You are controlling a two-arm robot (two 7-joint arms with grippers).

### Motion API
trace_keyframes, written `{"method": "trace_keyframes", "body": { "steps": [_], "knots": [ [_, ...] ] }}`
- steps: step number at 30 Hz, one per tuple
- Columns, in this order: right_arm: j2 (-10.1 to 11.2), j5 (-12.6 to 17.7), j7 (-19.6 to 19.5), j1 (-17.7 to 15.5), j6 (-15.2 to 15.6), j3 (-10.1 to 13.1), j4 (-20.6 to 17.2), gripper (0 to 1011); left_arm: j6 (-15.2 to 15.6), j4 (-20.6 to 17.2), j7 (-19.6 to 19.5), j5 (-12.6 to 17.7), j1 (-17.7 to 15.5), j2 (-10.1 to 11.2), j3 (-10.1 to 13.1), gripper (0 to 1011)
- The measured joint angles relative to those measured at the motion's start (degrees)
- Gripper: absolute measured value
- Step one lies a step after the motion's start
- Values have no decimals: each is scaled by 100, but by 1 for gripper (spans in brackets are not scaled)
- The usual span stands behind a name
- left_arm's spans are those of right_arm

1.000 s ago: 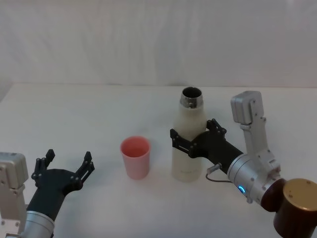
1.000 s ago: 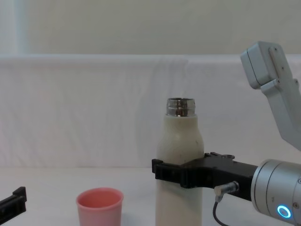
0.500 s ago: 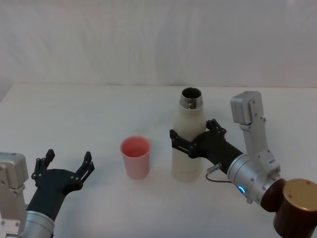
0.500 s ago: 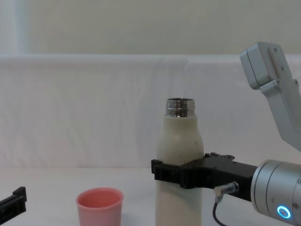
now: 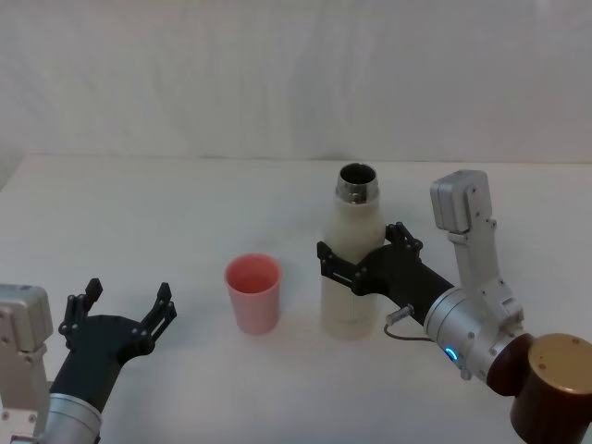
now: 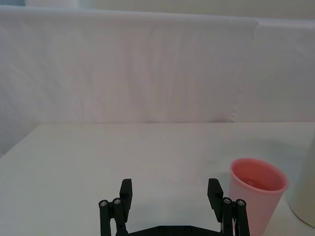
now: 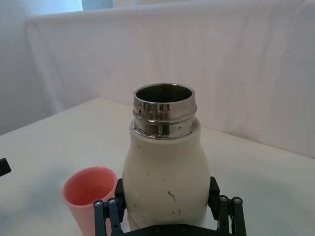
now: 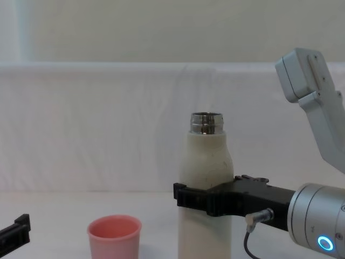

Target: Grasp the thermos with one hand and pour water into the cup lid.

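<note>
thermos (image 5: 353, 268) upright, right gripper (image 5: 360, 257) open around it; cup lid (image 5: 252, 292) near; left gripper (image 5: 120, 310) spread.

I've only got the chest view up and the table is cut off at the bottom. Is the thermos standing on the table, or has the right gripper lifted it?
Observer: In the head view the thermos stands upright with its base on the table; the right gripper has its fingers on both sides of the body.
Operator: Where is the cup lid relative to it?
Observer: The cup lid stands upright on the thermos's left, apart from it.
Operator: And the left gripper?
Observer: The left gripper is open, low at the near left, apart from the cup lid.
Operator: Is the thermos uncapped?
Observer: Yes, the right wrist view looks down into its open steel neck.
</note>
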Motion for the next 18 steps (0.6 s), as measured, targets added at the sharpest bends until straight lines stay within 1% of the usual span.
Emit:
{"method": "trace_keyframes", "body": {
  "steps": [7, 18],
  "knots": [
    [9, -6, 0, -31, -32, 1, -34, 1000, 0, 0, 0, 0, 0, 0, 0, 1001],
    [120, 54, -6, -262, -169, 52, -249, 1000, 0, 0, 0, 0, 0, 0, 0, 1001]
  ]
}}
